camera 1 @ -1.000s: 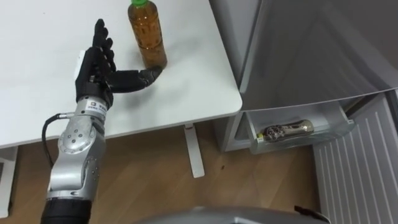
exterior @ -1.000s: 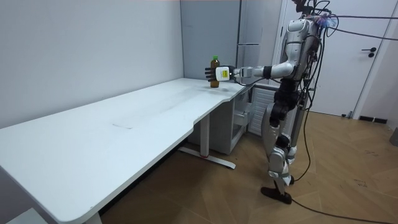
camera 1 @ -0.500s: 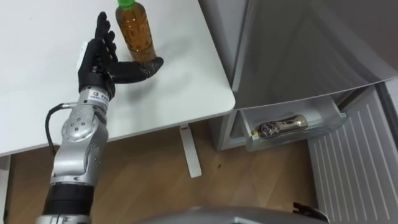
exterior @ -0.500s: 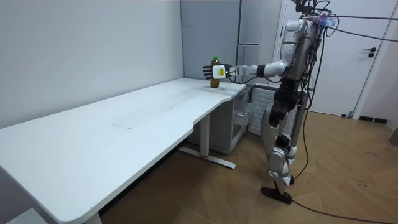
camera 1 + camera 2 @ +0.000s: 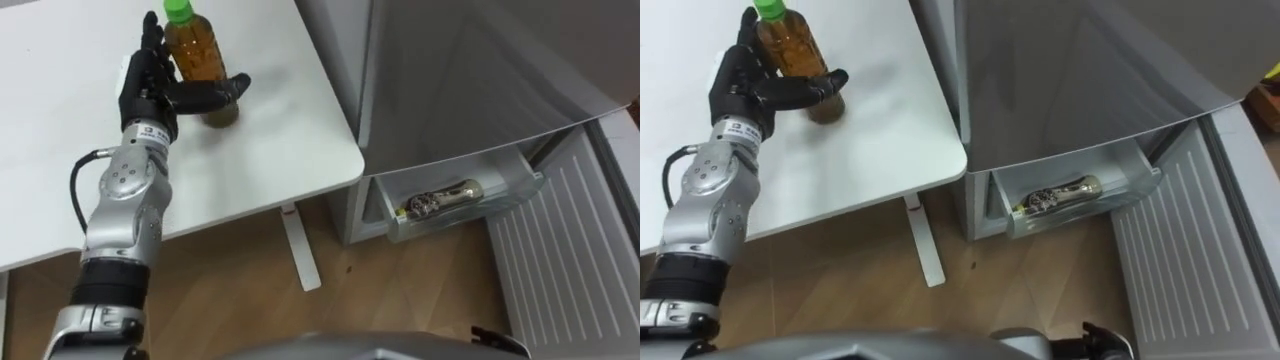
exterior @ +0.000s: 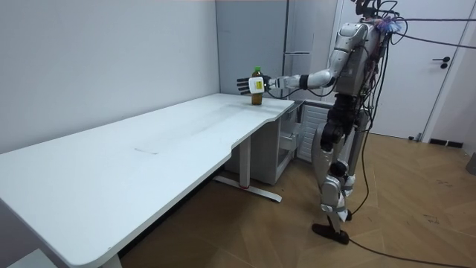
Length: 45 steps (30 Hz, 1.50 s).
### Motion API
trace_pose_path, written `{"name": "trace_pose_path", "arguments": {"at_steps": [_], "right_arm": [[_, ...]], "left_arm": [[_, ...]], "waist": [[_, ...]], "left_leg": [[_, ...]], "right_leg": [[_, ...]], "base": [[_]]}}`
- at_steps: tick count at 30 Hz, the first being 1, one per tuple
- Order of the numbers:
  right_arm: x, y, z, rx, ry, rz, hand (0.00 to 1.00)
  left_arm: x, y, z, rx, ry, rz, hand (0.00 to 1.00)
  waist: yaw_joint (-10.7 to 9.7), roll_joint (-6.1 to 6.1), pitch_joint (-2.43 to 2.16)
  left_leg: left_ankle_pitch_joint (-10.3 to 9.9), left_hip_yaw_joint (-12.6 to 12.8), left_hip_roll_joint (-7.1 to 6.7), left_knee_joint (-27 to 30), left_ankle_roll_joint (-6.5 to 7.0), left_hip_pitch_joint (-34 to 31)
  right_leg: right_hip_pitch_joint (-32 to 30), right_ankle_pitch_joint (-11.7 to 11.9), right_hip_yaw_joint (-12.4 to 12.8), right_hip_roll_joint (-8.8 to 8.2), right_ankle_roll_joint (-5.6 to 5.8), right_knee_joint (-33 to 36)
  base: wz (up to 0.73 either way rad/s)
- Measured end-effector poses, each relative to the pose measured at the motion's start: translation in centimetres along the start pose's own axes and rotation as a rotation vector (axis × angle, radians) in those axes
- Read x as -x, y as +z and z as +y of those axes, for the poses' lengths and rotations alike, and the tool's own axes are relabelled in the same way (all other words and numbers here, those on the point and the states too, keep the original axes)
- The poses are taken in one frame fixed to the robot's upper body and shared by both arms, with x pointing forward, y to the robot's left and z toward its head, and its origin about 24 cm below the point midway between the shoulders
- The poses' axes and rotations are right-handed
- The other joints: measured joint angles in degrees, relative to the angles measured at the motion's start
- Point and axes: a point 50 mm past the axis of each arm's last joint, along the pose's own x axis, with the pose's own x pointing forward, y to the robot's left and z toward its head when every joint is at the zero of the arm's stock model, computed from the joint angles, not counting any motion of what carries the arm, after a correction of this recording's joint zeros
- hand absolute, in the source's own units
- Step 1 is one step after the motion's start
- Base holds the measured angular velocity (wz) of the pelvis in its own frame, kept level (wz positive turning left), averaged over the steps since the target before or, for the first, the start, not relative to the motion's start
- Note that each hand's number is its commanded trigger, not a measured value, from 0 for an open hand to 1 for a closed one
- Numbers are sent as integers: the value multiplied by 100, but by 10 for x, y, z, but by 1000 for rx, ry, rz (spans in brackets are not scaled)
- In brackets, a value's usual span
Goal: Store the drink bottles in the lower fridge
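One bottle [image 5: 196, 58] stands on the worktop [image 5: 285, 140]. My left hand [image 5: 150, 90] got closer than a sec ago, fingers spread behind it, thumb across the front. Squeeze next, I think, then the fridge drawer [image 5: 482, 208].

Table: a white table [image 5: 60, 120] with a rounded corner, its edge right up beside the grey fridge [image 5: 440, 90].
On the table: one bottle [image 5: 197, 62], upright, green cap, amber drink, standing near the end by the fridge.
Drawer: low on the fridge, a clear-fronted drawer [image 5: 520, 192] is pulled out.
In the drawer: a second bottle [image 5: 447, 198] lying on its side, lengthwise along the front.
Floor: a wooden floor [image 5: 240, 300] carries the table's white leg [image 5: 300, 250] and the fridge.
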Motion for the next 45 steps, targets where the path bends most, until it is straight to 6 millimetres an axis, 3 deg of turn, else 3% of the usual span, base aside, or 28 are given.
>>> {"name": "trace_pose_path", "arguments": {"at_steps": [11,17,23,35,36,38,45], "right_arm": [[1,-9,-3,41,-6,47,0],[5,-31,-6,74,-17,126,0],[7,-40,-8,61,-19,155,0],[8,-45,-8,83,-14,215,0],[8,-44,-7,95,-10,216,0],[8,-45,-7,107,-5,225,0],[8,-47,-4,105,8,241,0]], "left_arm": [[-3,0,22,45,121,13,0],[-14,19,24,35,124,-39,0],[-21,25,30,131,157,-37,0],[-25,18,32,177,162,11,0],[-25,17,32,177,154,16,22],[-25,16,31,177,142,33,100],[-25,9,31,217,126,73,100]], "waist": [[29,-6,0],[-65,-48,23],[-117,-64,24],[-138,-114,-12],[-142,-117,-20],[-143,-121,-22],[-141,-114,-28]], "left_leg": [[0,231,29,-33,0,100],[0,290,33,-34,-1,95],[0,395,45,-99,-1,167],[0,529,52,-114,0,177],[0,529,52,-114,0,162],[0,528,53,-114,0,151],[0,518,55,-113,-1,153]], "right_leg": [[-12,22,279,51,-2,5],[-10,28,291,49,-9,12],[-13,29,427,75,-8,34],[-146,36,601,95,4,187],[-168,36,600,94,4,193],[-188,43,595,93,7,194],[-216,60,588,94,12,206]], "base": [[-12],[-1],[-13],[-7],[0],[0],[0]]}}
